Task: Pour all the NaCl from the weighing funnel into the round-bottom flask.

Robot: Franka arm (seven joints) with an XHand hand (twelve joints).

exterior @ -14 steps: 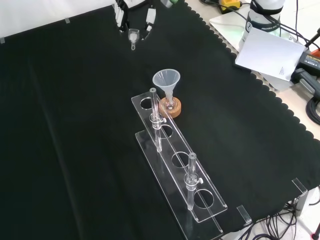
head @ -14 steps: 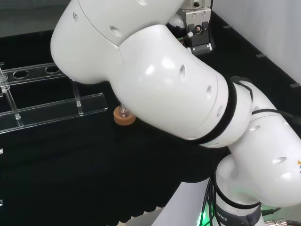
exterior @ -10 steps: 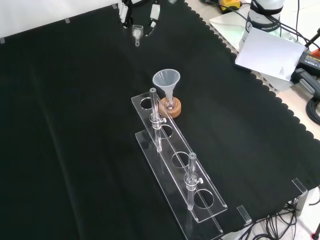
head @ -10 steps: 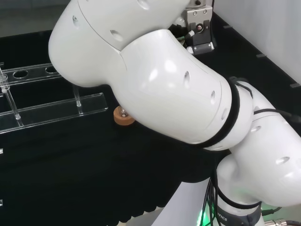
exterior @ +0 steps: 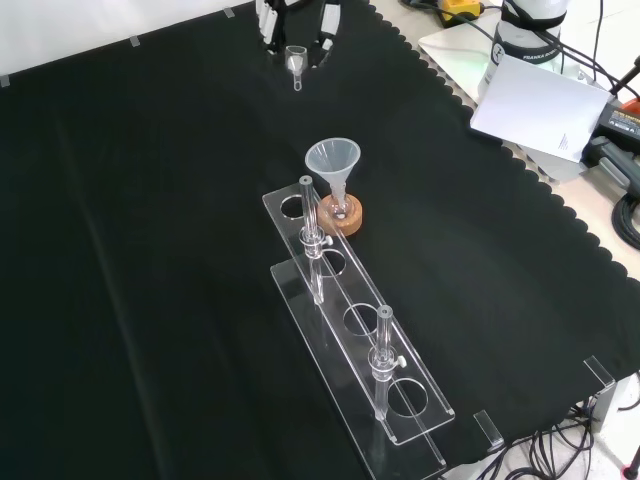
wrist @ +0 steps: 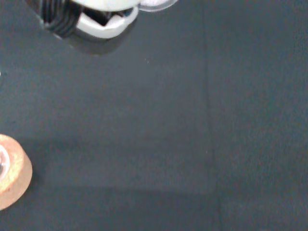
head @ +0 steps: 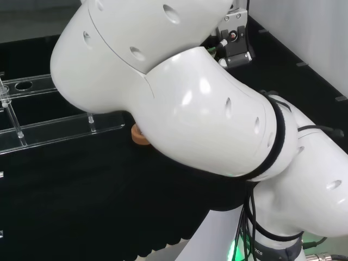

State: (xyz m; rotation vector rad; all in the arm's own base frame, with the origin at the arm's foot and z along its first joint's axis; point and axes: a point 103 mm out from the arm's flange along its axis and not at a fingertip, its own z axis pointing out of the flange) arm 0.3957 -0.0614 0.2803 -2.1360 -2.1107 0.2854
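Pouring stage not yet reached. In the front view the hand [exterior: 297, 22] enters at the top edge, its fingers closed about a small clear weighing funnel [exterior: 295, 62] held above the black cloth of the bench [exterior: 150, 250], spout pointing down — whether any NaCl remains inside cannot be told. The round-bottom flask [exterior: 341, 210] sits on a cork ring [exterior: 343, 217] near mid-cloth, a clear plastic funnel [exterior: 333, 165] seated in its neck, just beside the far end of an acrylic rack [exterior: 355, 325] carrying two glass tubes. The weighing funnel is well apart from the flask's funnel and not yet over it. Judged from this layout, what remains is the carry to the plastic funnel, the tilt, and the emptying — the whole transfer.
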